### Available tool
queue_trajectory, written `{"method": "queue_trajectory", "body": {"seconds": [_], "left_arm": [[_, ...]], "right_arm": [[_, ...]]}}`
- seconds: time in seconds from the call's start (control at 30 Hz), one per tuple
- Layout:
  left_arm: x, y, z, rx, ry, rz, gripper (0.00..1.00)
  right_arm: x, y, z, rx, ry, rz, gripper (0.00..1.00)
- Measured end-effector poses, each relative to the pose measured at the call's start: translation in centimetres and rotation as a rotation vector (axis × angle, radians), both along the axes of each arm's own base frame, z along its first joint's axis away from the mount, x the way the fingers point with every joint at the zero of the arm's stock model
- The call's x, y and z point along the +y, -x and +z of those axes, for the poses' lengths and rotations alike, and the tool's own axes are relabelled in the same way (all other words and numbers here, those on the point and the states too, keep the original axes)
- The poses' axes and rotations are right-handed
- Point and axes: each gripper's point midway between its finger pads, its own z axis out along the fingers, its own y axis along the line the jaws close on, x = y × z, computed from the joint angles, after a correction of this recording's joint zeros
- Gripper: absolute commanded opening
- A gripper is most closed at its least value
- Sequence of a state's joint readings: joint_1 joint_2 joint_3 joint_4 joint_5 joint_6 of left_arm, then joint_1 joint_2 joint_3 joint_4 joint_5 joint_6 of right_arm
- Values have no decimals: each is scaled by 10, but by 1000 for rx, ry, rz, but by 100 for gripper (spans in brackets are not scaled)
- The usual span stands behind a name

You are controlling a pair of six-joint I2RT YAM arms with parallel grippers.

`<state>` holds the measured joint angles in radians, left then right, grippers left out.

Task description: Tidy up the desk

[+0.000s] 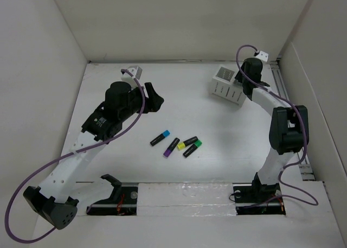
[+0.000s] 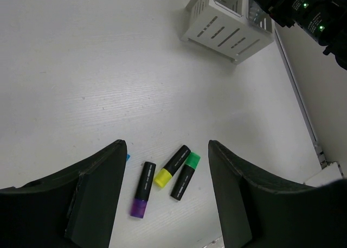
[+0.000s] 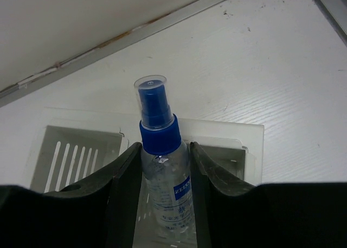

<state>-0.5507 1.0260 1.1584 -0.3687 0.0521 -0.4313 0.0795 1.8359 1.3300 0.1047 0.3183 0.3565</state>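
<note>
Several highlighters lie mid-desk (image 1: pixel 190 109): blue (image 1: pixel 160 138), purple (image 1: pixel 171 147), yellow (image 1: pixel 187 142) and green (image 1: pixel 192 148). My left gripper (image 1: pixel 153 99) is open and empty, well above the desk; its wrist view shows the purple (image 2: pixel 141 189), yellow (image 2: pixel 171 166) and green (image 2: pixel 185 176) highlighters between its fingers. My right gripper (image 3: pixel 165 149) is shut on a clear spray bottle (image 3: pixel 159 131) with a blue collar, held upright over one compartment of the white slotted holder (image 3: pixel 76 150). I cannot tell whether the bottle's base rests inside. In the top view this gripper (image 1: pixel 242 84) hides the bottle.
The holder (image 1: pixel 226 86) stands at the back right, also seen in the left wrist view (image 2: pixel 227 28). White walls close in the desk at the back and both sides. A metal rail (image 1: pixel 287 96) runs along the right edge. Taped arm bases sit at the near edge.
</note>
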Motion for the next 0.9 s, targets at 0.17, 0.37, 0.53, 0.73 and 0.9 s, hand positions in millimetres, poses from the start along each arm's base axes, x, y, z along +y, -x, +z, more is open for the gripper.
{"method": "queue_trajectory", "body": {"seconds": [0.17,0.37,0.53,0.73,0.9], "left_arm": [[0,0,0,-2,-4,-1,58],[0,0,0,-7,-10,-6,58],[1,0,0,-18,-25,-13,58],[8,-4,11,-54,-46,18,51],[17,-6,39,-123,-33,62,38]], "right_arm": [[0,7,-2,-1,-11,-19,64],[-1,15,22,-34,-18,-24,70],[1,26,64,-87,-28,1,36],[60,67,119,-145,-56,173,0],[162,146,95,-24,-95,453,0]]}}
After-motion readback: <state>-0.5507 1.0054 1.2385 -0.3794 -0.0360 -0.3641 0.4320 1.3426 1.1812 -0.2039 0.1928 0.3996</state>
